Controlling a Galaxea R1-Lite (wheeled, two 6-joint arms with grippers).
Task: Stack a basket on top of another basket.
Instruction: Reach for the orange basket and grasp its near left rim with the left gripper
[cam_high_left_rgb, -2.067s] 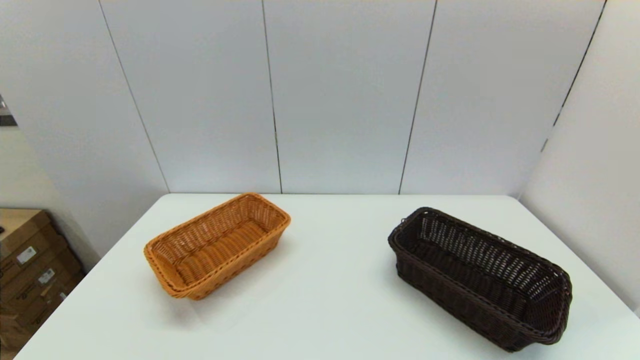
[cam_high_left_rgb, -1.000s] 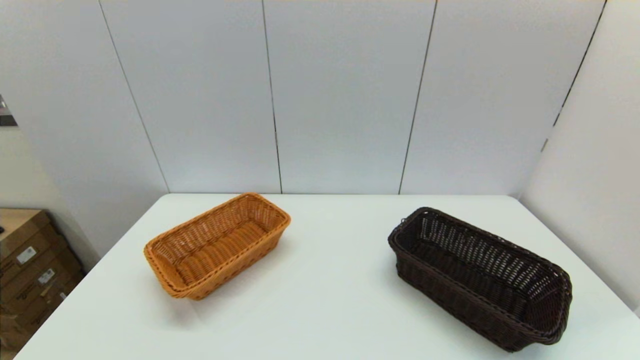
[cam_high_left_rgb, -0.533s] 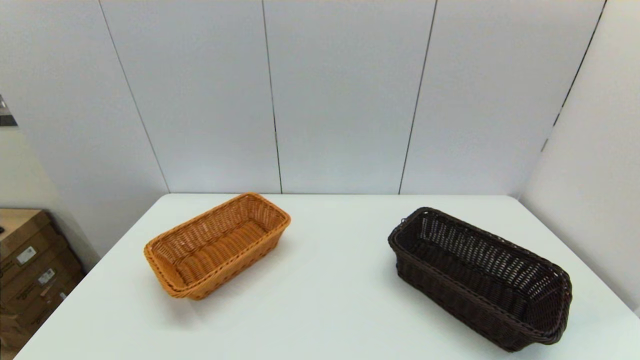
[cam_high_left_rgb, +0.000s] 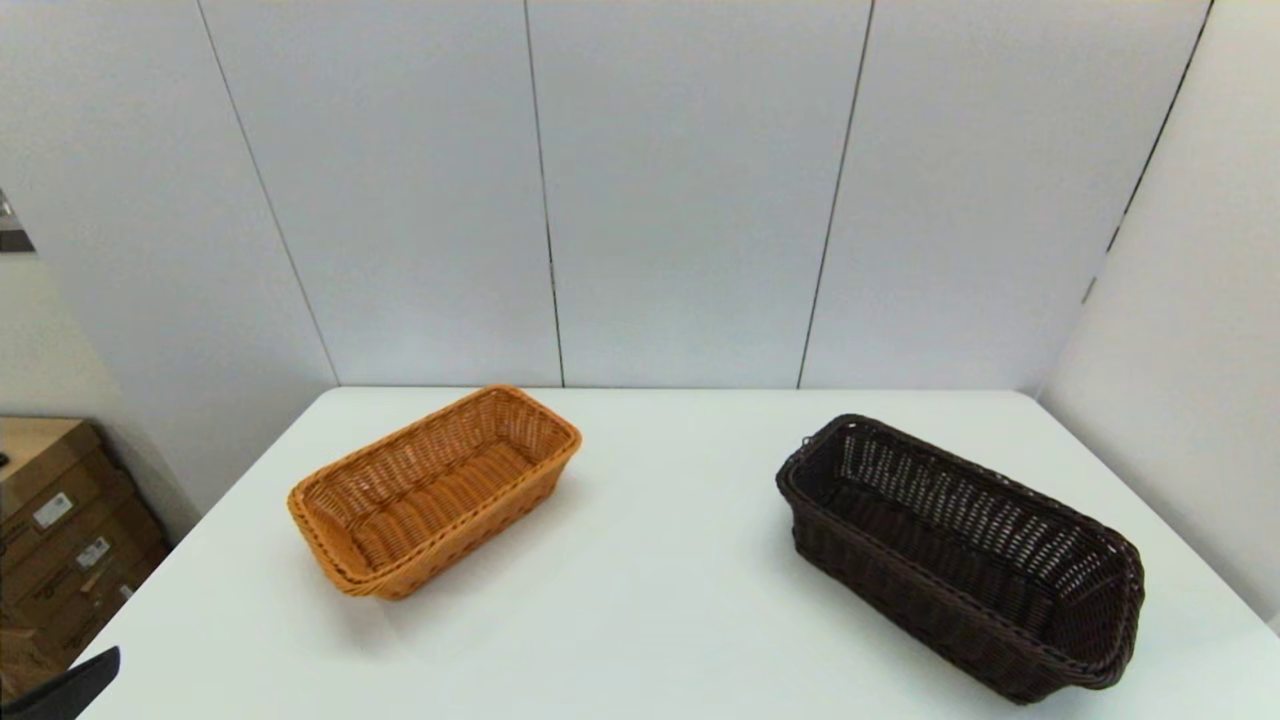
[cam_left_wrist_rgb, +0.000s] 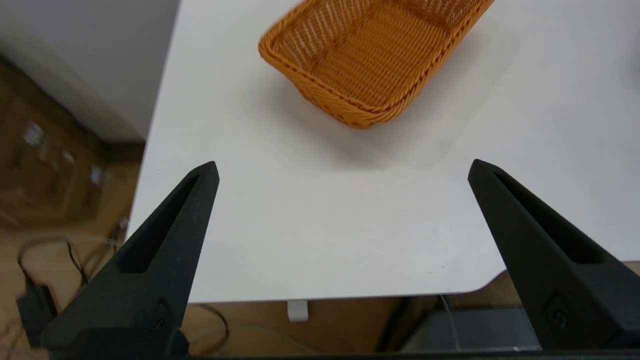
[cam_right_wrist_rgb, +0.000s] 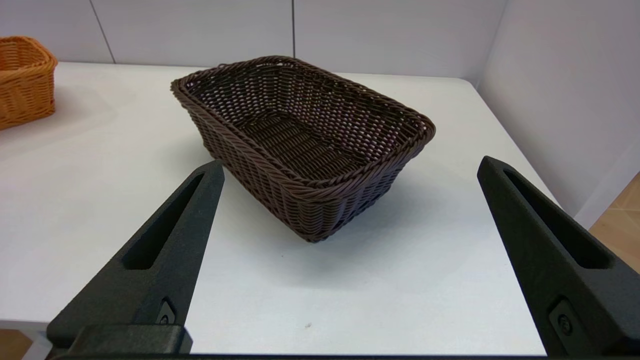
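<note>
Plainly, both grippers gape wide and hold nothing, the left gripper (cam_left_wrist_rgb: 342, 167) short of the orange basket (cam_high_left_rgb: 432, 493) at ten o'clock on the table (cam_high_left_rgb: 660, 600), the right gripper (cam_right_wrist_rgb: 350, 167) facing the dark basket (cam_high_left_rgb: 960, 555) at three o'clock, cardboard boxes (cam_high_left_rgb: 60, 540) beyond the table's left edge.

Take the table (cam_high_left_rgb: 660, 600) as the landmark. One basket (cam_high_left_rgb: 435, 490) sits on the table's left half, toward the back, its long side running slantwise from the front left to the back right. The other basket (cam_high_left_rgb: 960, 555) sits on the table's right half, well apart from the first, slanting from the back left toward the front right corner. Both stand upright on their bases. Stacked boxes (cam_high_left_rgb: 60, 540) stand on the floor beyond the table's left edge. A panelled wall (cam_high_left_rgb: 680, 200) rises behind the table's back edge.
</note>
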